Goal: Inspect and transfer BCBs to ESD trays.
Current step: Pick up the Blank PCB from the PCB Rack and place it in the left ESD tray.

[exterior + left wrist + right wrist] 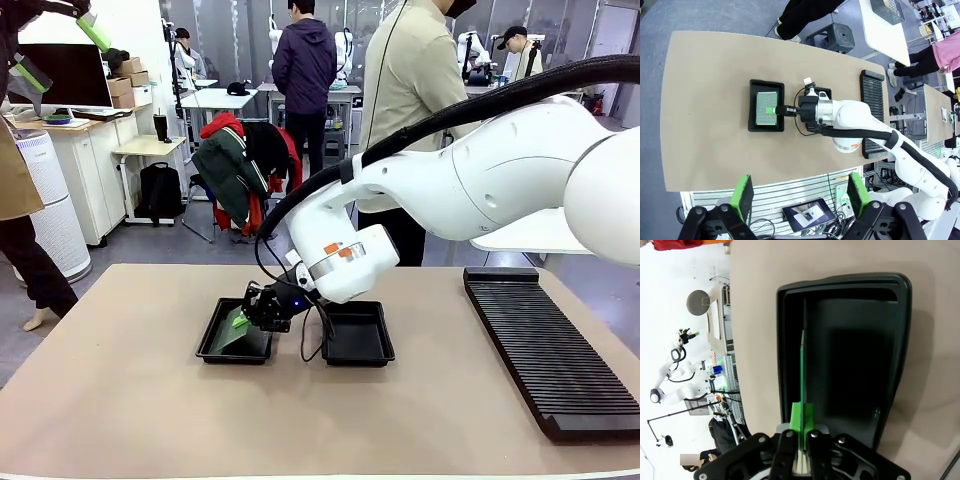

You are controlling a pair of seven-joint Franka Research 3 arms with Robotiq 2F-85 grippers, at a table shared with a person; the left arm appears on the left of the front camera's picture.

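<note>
The right arm reaches across the middle of the desk (120, 400), and the right end effector (250, 313) is clamped on one long edge of a BCB (233, 330), with its green pads pressed against both faces. The BCB hangs tilted over the left tray (212, 350) with its free end low inside the rim; whether that end touches the tray floor cannot be told. From the right wrist the BCB (802, 360) shows edge-on as a thin green line running the length of the tray, nearer one long wall than the other. From the left wrist, looking down from high above, the BCB (766, 107) shows a pale speckled face with a green border and lies within the tray's outline. The right tray (357, 345) sits just beside the left one, apart by a narrow gap, and a black cable (305, 345) from the right arm loops down near its left rim. A long black ribbed rack (550, 360) lies well apart on the desk's right side. The left end effector (62, 52) is raised high at the top left of the front view, well away from the desk, with its fingers (744, 192) spread wide and nothing between them. A person (410, 90) in a beige jacket stands at the far side of the desk.
</note>
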